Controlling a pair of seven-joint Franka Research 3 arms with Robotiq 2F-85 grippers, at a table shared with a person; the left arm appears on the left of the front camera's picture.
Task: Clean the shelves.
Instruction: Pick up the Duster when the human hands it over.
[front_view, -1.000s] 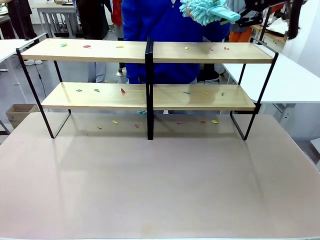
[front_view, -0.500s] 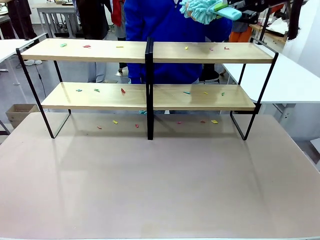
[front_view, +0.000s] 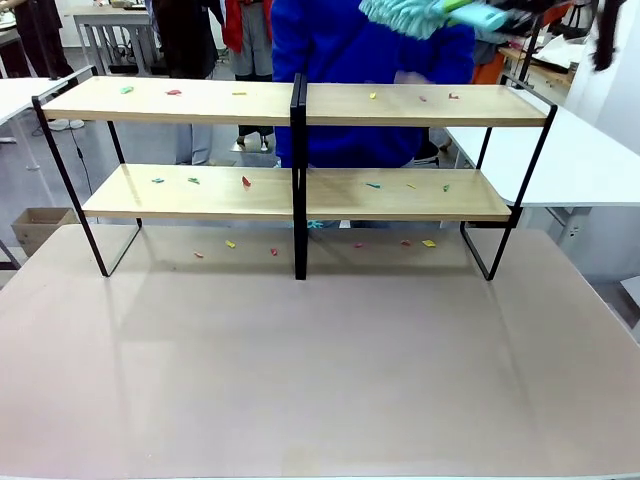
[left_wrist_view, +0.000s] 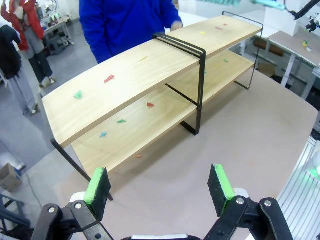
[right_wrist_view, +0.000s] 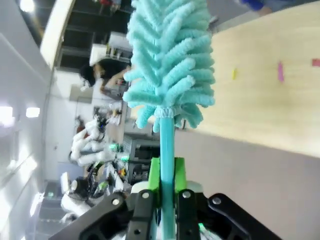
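Note:
The shelves (front_view: 200, 101) are two pale wooden boards in a thin black frame with a central post, spanning the table; small coloured scraps (front_view: 173, 92) lie on both boards and on the table beneath. In the right wrist view my right gripper (right_wrist_view: 166, 180) is shut on the handle of a fluffy teal duster (right_wrist_view: 170, 60), whose head points toward the top board (right_wrist_view: 270, 100). In the front view the duster (front_view: 415, 14) hangs above the top board's right half. My left gripper (left_wrist_view: 160, 182) is open over the table in front of the shelves (left_wrist_view: 130, 80).
A person in a blue top (front_view: 360, 60) stands behind the shelves, one hand (left_wrist_view: 175, 25) near the top board. White tables (front_view: 580, 160) flank the right side. A cardboard box (front_view: 35, 225) sits on the floor at left.
The duster has risen and shifted right above the top board, its head now partly past the frame's top edge. The person has moved slightly right.

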